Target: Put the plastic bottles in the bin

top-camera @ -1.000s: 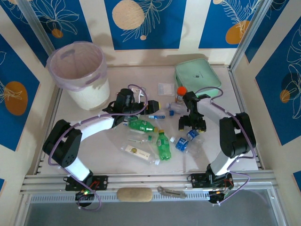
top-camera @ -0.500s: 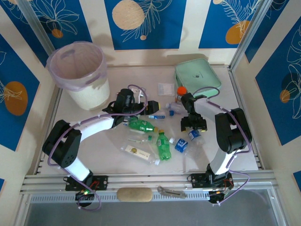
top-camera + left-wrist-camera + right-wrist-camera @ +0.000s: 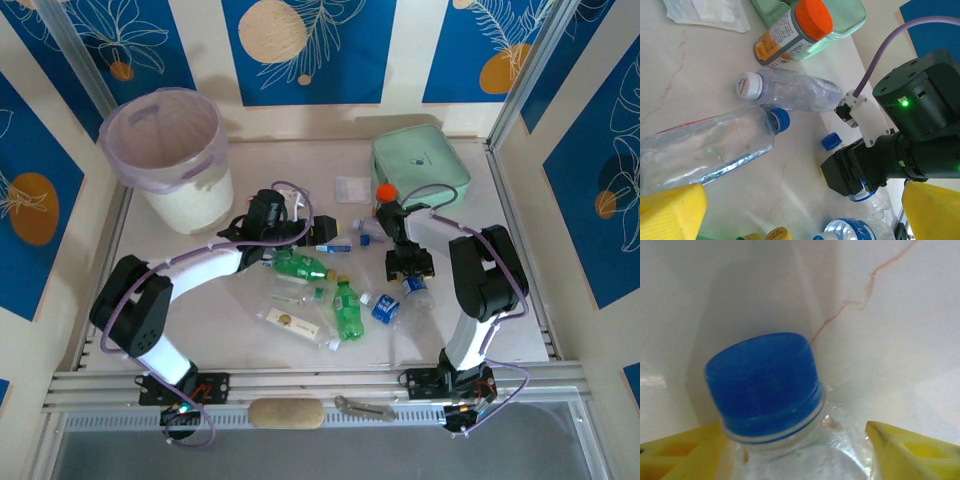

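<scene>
Several crushed plastic bottles lie mid-table: two green ones (image 3: 300, 266) (image 3: 347, 308) and clear ones with blue labels (image 3: 385, 305). My right gripper (image 3: 410, 268) (image 3: 795, 445) points down onto a clear blue-capped bottle (image 3: 413, 288) (image 3: 765, 385), its yellow fingers (image 3: 910, 450) pressed against the bottle's shoulders just below the cap. My left gripper (image 3: 300, 235) (image 3: 800, 215) hangs wide open over the table with nothing between its fingers, beside a clear blue-capped bottle (image 3: 705, 150) and a white-capped one (image 3: 790, 92). The bin (image 3: 205, 170), white with a lilac bag, stands at the far left.
An orange-capped jar (image 3: 383, 200) (image 3: 790, 32) stands just behind the right gripper. A mint-green case (image 3: 420, 160) lies at the back right, with a white packet (image 3: 352, 188) to its left. A flat clear labelled bottle (image 3: 295, 322) lies nearer the front.
My right gripper has dropped onto the blue-capped bottle and its fingers have closed in on it. The left arm has stayed still.
</scene>
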